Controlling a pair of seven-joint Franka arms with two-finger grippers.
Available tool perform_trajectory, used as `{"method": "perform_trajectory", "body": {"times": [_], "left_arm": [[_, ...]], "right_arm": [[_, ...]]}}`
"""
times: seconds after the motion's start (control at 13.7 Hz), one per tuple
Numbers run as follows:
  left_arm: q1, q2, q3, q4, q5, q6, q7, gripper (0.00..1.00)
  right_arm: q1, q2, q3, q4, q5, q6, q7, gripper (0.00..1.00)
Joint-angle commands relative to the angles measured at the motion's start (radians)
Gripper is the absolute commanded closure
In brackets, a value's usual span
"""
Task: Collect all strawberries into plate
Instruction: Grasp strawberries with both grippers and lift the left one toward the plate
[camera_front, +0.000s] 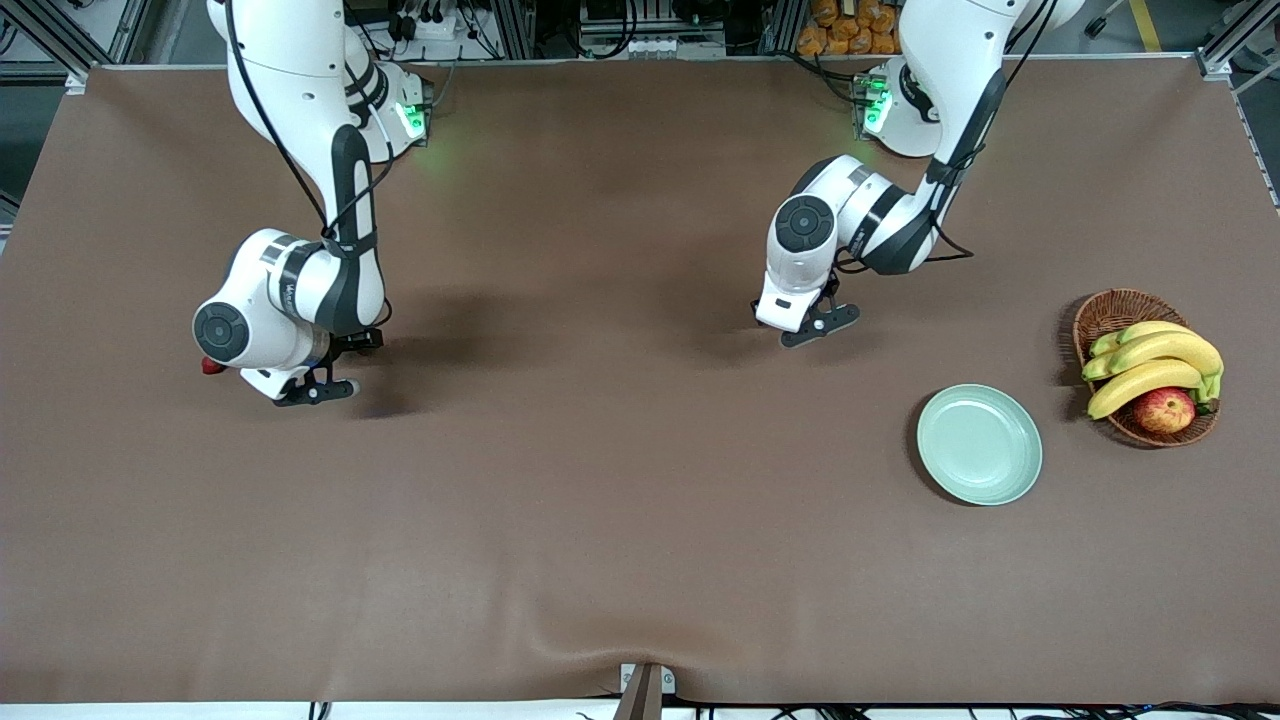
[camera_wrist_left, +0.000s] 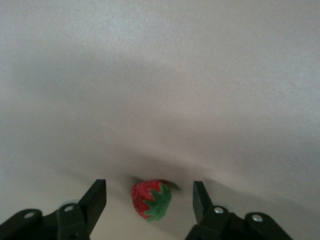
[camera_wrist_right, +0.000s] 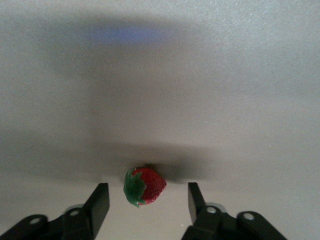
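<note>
I see my left gripper (camera_wrist_left: 149, 200) low over the brown cloth-covered table (camera_front: 600, 520) mid-way along its length, fingers apart with gaps either side of a small red strawberry with a green leafy cap (camera_wrist_left: 150, 199) lying on the cloth, not clamped. My right gripper (camera_wrist_right: 148, 201) sits low toward the right arm's end, fingers likewise parted around a second red strawberry (camera_wrist_right: 144, 186), and a third red berry (camera_front: 212, 366) peeks out beside that wrist. The round pale mint-green glossy plate (camera_front: 979, 444) lies toward the left arm's end, beside a brown wicker basket (camera_front: 1110, 312) of yellow bananas (camera_front: 1150, 365) and a red-yellow apple (camera_front: 1164, 410).
</note>
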Motion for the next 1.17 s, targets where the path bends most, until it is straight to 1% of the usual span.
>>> {"method": "perform_trajectory", "body": {"times": [0.0,0.07,0.15,0.29,0.36,0.44,0.51,0.58,0.66,0.87,0.95,1.09], "left_arm": [[0.002,0.016,-0.001,-0.006,0.029,0.020,-0.027,0.29],[0.002,0.016,-0.001,-0.006,0.029,0.020,-0.027,0.31],[0.006,0.016,-0.001,-0.006,0.029,0.020,-0.027,0.37],[0.008,0.022,-0.001,-0.006,0.029,0.020,-0.027,0.47],[0.009,0.025,-0.001,-0.006,0.029,0.020,-0.025,0.56],[0.009,0.031,0.001,-0.006,0.029,0.020,-0.025,0.68],[0.009,0.031,0.001,-0.005,0.029,0.020,-0.025,0.85],[0.011,0.022,0.001,-0.003,0.029,0.020,-0.025,1.00],[0.025,0.010,0.004,-0.002,0.029,0.017,-0.027,1.00],[0.129,-0.067,0.004,0.009,0.029,0.006,-0.001,1.00],[0.199,-0.081,0.004,0.026,0.029,0.006,0.043,1.00],[0.326,-0.079,0.002,0.075,0.029,0.006,0.190,1.00]], "right_arm": [[-0.023,-0.031,0.042,-0.030,0.020,0.037,-0.017,0.52],[-0.026,-0.031,0.045,-0.030,0.023,0.047,-0.017,0.57],[-0.026,-0.028,0.059,-0.030,0.025,0.055,-0.017,0.58],[-0.026,-0.028,0.068,-0.032,0.043,0.055,-0.017,0.72],[-0.026,-0.028,0.068,-0.030,0.043,0.052,-0.017,0.85],[-0.026,-0.031,0.067,-0.027,0.043,0.045,-0.015,0.95],[-0.026,-0.035,0.067,-0.018,0.043,0.037,-0.014,0.99],[-0.028,-0.037,0.065,0.003,0.043,0.017,-0.009,1.00],[-0.034,-0.037,0.064,0.028,0.045,-0.011,-0.006,1.00],[-0.072,-0.034,0.062,0.158,0.048,-0.138,0.026,1.00],[-0.078,-0.031,0.065,0.201,0.048,-0.176,0.064,1.00],[-0.071,-0.029,0.071,0.281,0.052,-0.222,0.159,1.00]]}}
